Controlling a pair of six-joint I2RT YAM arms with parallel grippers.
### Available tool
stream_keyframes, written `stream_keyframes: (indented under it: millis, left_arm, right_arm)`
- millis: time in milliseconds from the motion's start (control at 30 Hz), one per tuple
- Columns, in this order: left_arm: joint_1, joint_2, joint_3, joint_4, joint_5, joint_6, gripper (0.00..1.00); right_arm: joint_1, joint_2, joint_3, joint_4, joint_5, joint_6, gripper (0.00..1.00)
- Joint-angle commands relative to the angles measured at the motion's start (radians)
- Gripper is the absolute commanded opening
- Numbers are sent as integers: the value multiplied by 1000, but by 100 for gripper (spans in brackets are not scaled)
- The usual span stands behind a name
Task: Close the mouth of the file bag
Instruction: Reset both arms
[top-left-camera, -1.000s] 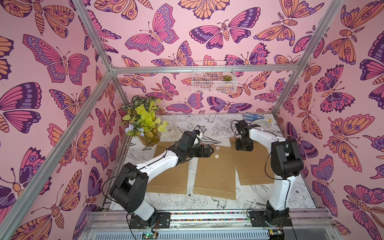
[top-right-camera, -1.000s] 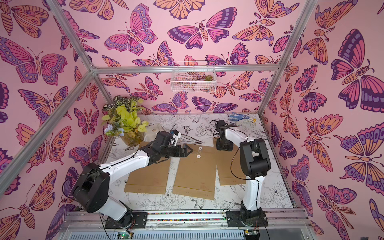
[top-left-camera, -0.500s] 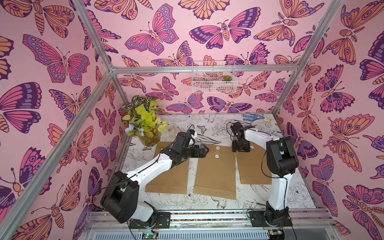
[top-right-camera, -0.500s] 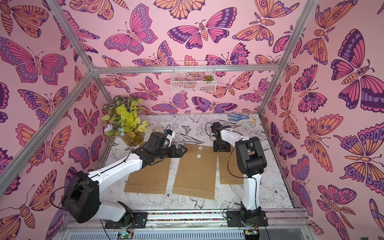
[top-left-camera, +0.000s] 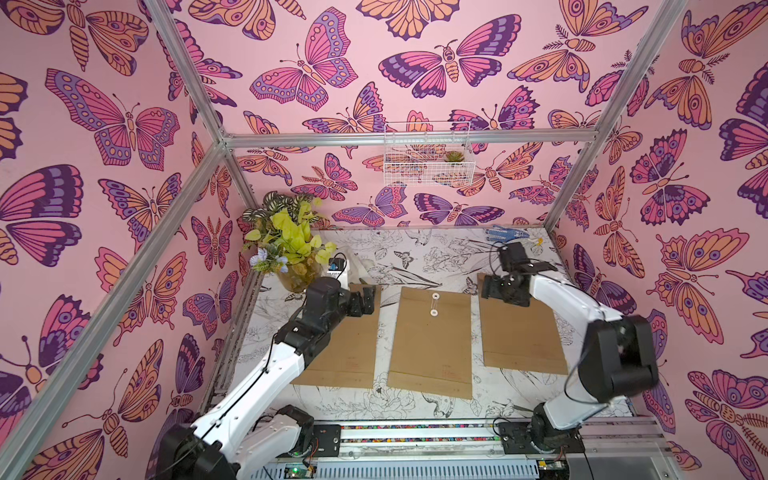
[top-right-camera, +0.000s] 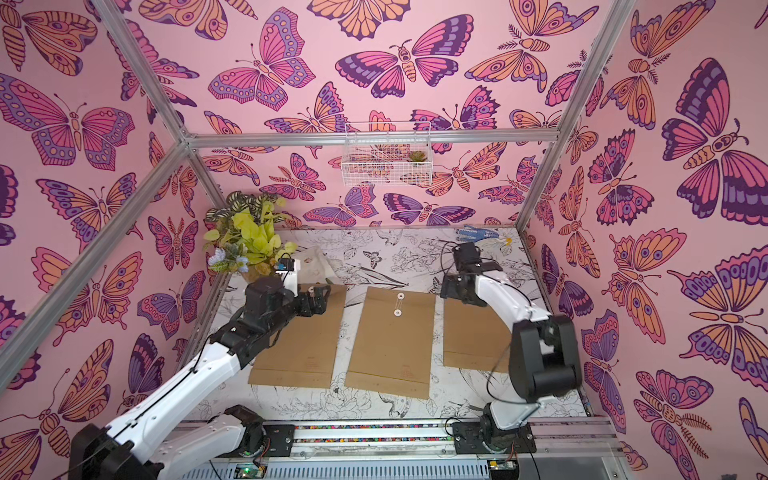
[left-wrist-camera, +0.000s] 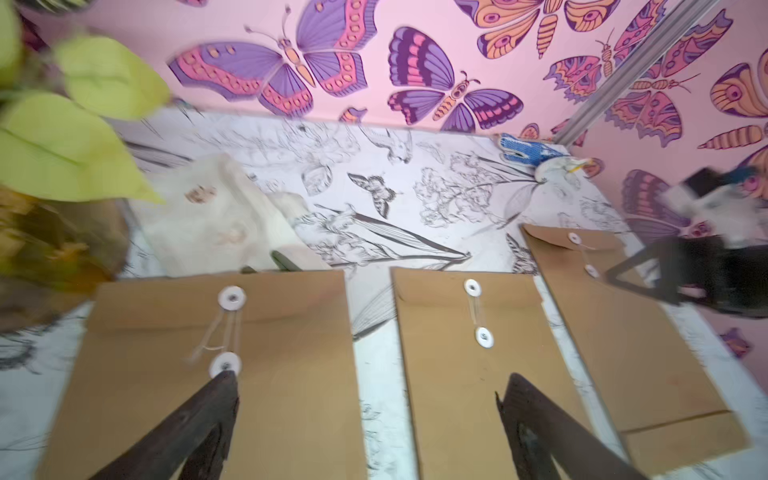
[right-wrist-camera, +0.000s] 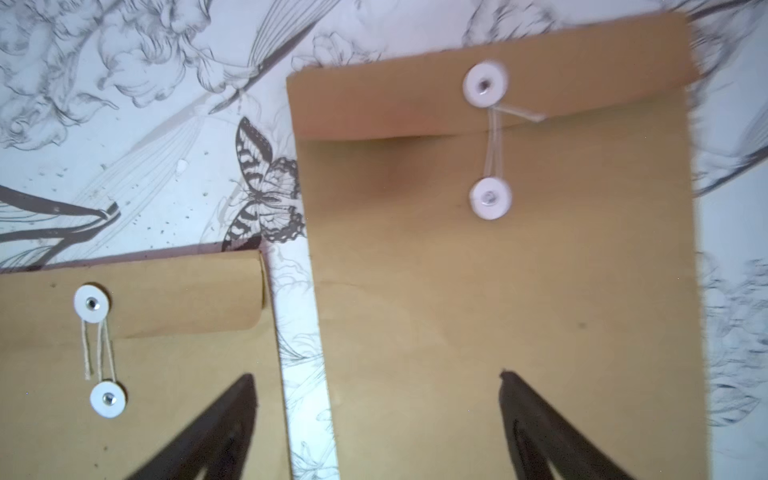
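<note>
In both top views we see three brown file bags lying flat on the bench (top-left-camera: 436, 257), flaps toward twelve o'clock, the back wall. The middle file bag (top-left-camera: 432, 340) sits at the bench's centre, with the left file bag (top-left-camera: 345, 349) at its nine o'clock and the right file bag (top-left-camera: 519, 332) at its three o'clock; strips of bench show between them. The left tool (top-left-camera: 368, 300) hangs over the twelve o'clock edge of the left file bag. The right tool (top-left-camera: 490, 286) hangs over the eleven o'clock corner of the right file bag. A potted plant (top-left-camera: 291, 245) stands at the bench's ten o'clock corner.

From the left wrist we see the left tool (left-wrist-camera: 370, 376) with its fingers (left-wrist-camera: 208, 415) spread wide and nothing between them. One fingertip lines up with the lower button (left-wrist-camera: 225, 365) of the left file bag (left-wrist-camera: 299, 340), but is well above it and does not touch. That bag's flap is folded down.

From the right wrist we see the right tool (right-wrist-camera: 376, 374) spread just as wide and empty above the right file bag (right-wrist-camera: 540, 291). Its flap is down and a string (right-wrist-camera: 492, 141) runs between its two buttons.
</note>
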Motion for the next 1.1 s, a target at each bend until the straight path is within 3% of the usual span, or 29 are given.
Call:
stream_keyframes:
  millis: [0,100,233,300,400,500,633,667,700,767,833,867,967,1067]
  left_arm:
    - [18,-21,-108,183,-271,221,100]
    - [90,-9,-193,349,-468,257,100]
    - [263,71,-242,445,-464,214,100]
    - [332,124,-282,539,-387,200,100]
    - [420,243,-335,726,-172,190,100]
    - [450,383,-384,904,-23,215,100]
    - [473,565,-315,967,154,256,100]
    - [474,597,-312,983,155,263,100]
    - [483,547,-271,824,146,236,100]
    - [495,595,-318,1003,153,233,100]
    - [492,540,-313,889,51,190,100]
    - [485,574,-335,1011,37,201,100]
    - [483,536,-335,941,28,190,100]
    - [483,569,-336,1004,51,207,100]
  right_arm:
    - [-5,-120,-212,383,209,-102,99]
    - [-18,-157,-325,559,369,-190,99]
    - [-71,-138,-442,773,389,-191,99]
    - [-80,-110,-511,933,352,-193,99]
    - [-82,-77,-571,1102,283,-256,100]
    - [-85,-72,-627,1219,192,-293,100]
    - [-92,56,-702,1497,93,-337,99]
    - [-94,53,-696,1469,91,-332,99]
    - [-103,30,-680,1398,77,-325,99]
    - [-110,18,-668,1368,67,-319,99]
    - [-109,30,-688,1425,66,-323,99]
    - [-109,25,-688,1416,64,-325,99]
    - [-110,12,-677,1374,63,-322,99]
    - [-110,8,-674,1360,62,-322,99]
